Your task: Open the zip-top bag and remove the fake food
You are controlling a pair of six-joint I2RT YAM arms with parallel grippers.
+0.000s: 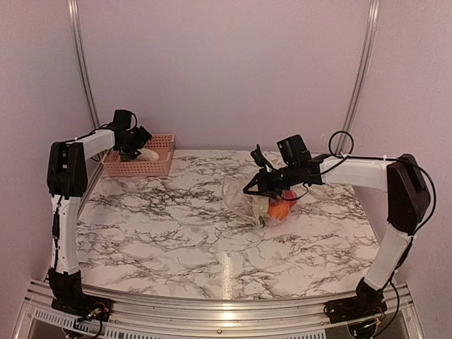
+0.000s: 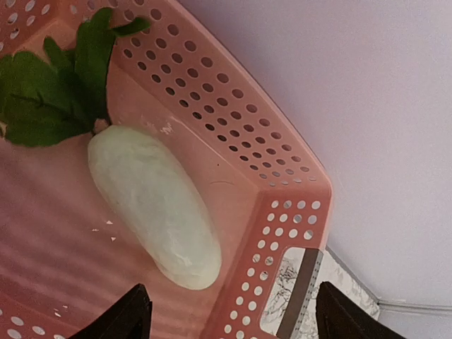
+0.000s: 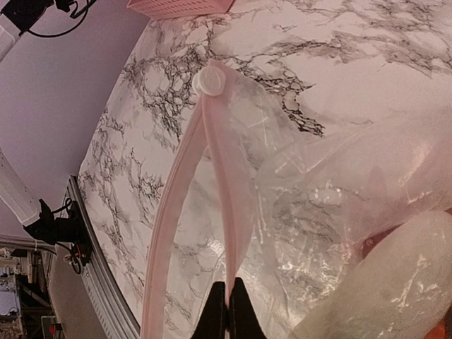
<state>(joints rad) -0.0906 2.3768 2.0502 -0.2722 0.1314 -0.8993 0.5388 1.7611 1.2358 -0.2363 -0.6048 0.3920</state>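
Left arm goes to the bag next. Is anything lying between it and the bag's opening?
Nothing visible lies on the table between the basket and the zip-top bag. The left gripper hangs open over the basket, so it must clear that wall. The right gripper has its jaws pinching the zip strip.

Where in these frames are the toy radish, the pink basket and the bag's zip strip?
toy radish (image 2: 155, 205): left wrist view, middle of its white body.
pink basket (image 2: 233, 106): left wrist view, perforated side wall.
zip strip (image 3: 227, 191): right wrist view, midway along the pink band.
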